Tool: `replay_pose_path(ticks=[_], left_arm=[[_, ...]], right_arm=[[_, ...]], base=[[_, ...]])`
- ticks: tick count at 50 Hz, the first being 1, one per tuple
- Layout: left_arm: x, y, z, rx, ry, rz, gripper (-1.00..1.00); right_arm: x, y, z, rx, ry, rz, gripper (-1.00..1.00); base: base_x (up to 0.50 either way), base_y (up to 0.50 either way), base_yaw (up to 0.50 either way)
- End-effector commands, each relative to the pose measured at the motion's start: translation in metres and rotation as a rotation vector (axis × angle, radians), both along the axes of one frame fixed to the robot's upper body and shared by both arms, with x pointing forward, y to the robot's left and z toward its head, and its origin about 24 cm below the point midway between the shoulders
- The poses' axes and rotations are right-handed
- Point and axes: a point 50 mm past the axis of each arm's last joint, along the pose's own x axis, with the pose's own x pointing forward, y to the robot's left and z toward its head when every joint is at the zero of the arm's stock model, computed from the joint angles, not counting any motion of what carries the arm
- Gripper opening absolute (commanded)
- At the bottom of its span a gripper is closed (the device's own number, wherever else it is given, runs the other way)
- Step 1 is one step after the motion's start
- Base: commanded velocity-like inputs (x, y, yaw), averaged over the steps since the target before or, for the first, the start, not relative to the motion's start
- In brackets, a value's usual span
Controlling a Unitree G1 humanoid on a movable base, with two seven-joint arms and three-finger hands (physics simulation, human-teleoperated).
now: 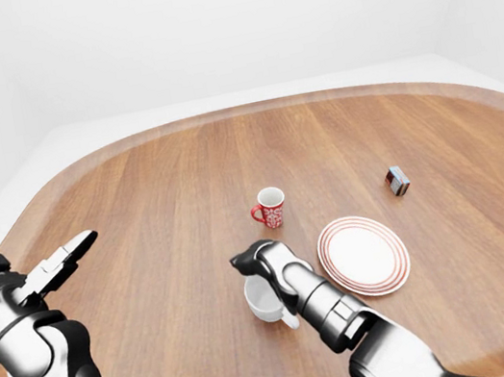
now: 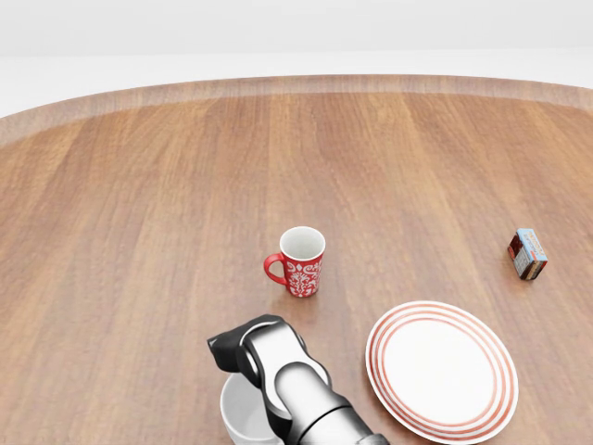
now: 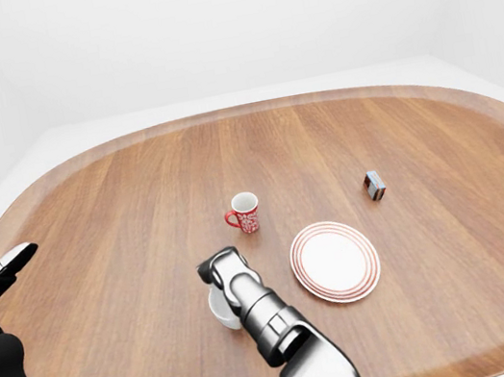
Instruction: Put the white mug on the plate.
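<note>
Grasp step: right hand (image 2: 243,349) curled over the rim of the white mug (image 1: 263,300), fingers hidden so closure cannot be confirmed; mug stands on the table (image 1: 157,205) left of the plate (image 1: 362,255), next needs firm grip, lift, carry right

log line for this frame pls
phase: grasping | right hand: curled over white mug rim, grip unclear | left hand: open, idle | plate: bare, right of mug | red mug: untouched
</note>
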Motion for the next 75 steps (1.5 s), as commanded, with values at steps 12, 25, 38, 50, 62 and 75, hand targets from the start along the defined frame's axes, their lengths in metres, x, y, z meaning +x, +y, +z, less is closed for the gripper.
replay_pose_path(ticks=[12,25,38,50,62,75], left_arm=[[0.001,0.000,-0.002,-0.003,0.003,-0.001,1.00],[0.000,0.000,-0.002,-0.003,0.003,0.000,1.00],[0.001,0.000,-0.003,-0.005,0.004,0.000,1.00],[-0.001,0.000,-0.002,-0.005,0.004,0.000,1.00],[-0.001,-0.001,-0.001,-0.003,-0.001,-0.001,1.00],[0.000,-0.001,-0.003,-0.004,0.004,-0.001,1.00]], right_arm=[[-0.001,0.008,-0.004,-0.005,0.061,0.012,1.00],[-0.005,0.011,-0.008,-0.002,0.081,0.019,1.00],[-0.002,-0.005,-0.022,-0.057,0.172,-0.022,1.00],[-0.010,-0.005,-0.031,-0.064,0.211,-0.019,1.00],[-0.010,-0.007,-0.033,-0.072,0.230,-0.025,-1.00],[-0.003,-0.008,-0.025,-0.044,0.216,-0.041,-1.00]], base=[[0.00,0.00,0.00],[0.00,0.00,0.00],[0.00,0.00,0.00],[0.00,0.00,0.00],[0.00,0.00,0.00],[0.00,0.00,0.00]])
